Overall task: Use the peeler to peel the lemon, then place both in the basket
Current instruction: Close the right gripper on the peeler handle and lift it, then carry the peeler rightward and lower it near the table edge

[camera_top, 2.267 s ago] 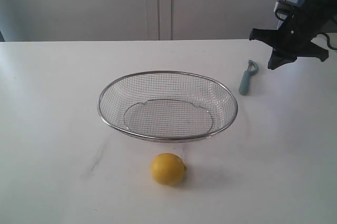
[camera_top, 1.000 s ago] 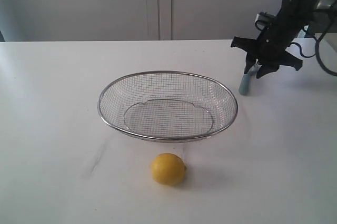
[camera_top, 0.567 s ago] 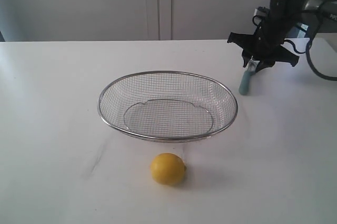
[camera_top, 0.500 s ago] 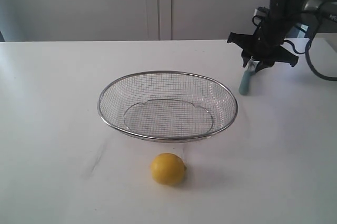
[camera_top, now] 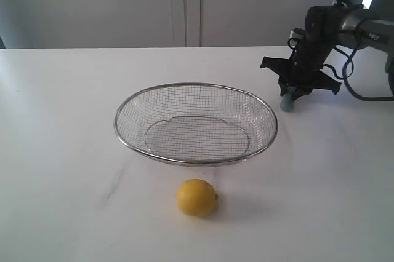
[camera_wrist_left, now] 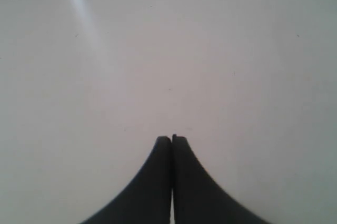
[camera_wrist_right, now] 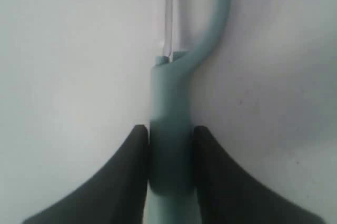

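Observation:
The yellow lemon lies on the white table near the front, just in front of the wire mesh basket, which stands empty at the middle. To the basket's right, my right gripper is down over the teal peeler, hiding most of it. In the right wrist view both fingers press the sides of the peeler's handle, with its looped blade head beyond them. My right gripper is shut on the peeler. My left gripper is shut and empty over bare table, out of the exterior view.
The white table runs wide to the left of the basket and ends at a pale wall with cabinet doors behind. The right arm's cables hang at the far right edge.
My right gripper has sunk onto the peeler and its fingers have closed on the handle. The lemon, the basket and the left gripper have not moved.

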Robot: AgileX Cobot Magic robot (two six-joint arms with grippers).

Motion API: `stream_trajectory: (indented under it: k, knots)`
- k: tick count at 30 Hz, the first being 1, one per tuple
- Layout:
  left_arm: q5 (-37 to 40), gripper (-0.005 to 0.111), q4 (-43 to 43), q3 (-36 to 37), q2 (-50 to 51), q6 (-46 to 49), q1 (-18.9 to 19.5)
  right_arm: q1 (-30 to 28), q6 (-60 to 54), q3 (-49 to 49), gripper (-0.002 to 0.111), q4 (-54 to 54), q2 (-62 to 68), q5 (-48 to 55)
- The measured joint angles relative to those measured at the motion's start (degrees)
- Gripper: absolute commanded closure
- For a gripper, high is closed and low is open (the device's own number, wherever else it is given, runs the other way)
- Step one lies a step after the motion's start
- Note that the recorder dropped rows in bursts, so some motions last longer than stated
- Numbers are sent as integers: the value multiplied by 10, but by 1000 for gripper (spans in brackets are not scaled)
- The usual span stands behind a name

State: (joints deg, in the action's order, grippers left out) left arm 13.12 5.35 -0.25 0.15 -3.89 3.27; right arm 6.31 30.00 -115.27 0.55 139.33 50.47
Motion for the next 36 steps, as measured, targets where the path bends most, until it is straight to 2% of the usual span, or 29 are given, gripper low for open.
stream_trajectory:
  k: [1,7,21,27,36]
  knots:
    - [0,107,0,0,0,0,0,0,0,0,108,0,0,0]
    - [0,107,0,0,0,0,0,0,-8,0,108,-1,0,7]
    - [0,107,0,0,0,0,0,0,-90,6,108,-2,-63,106]
    - [0,107,0,0,0,0,0,0,-99,52,108,-2,-110,114]
    - [0,107,0,0,0,0,0,0,-111,179,108,-5,-206,77]
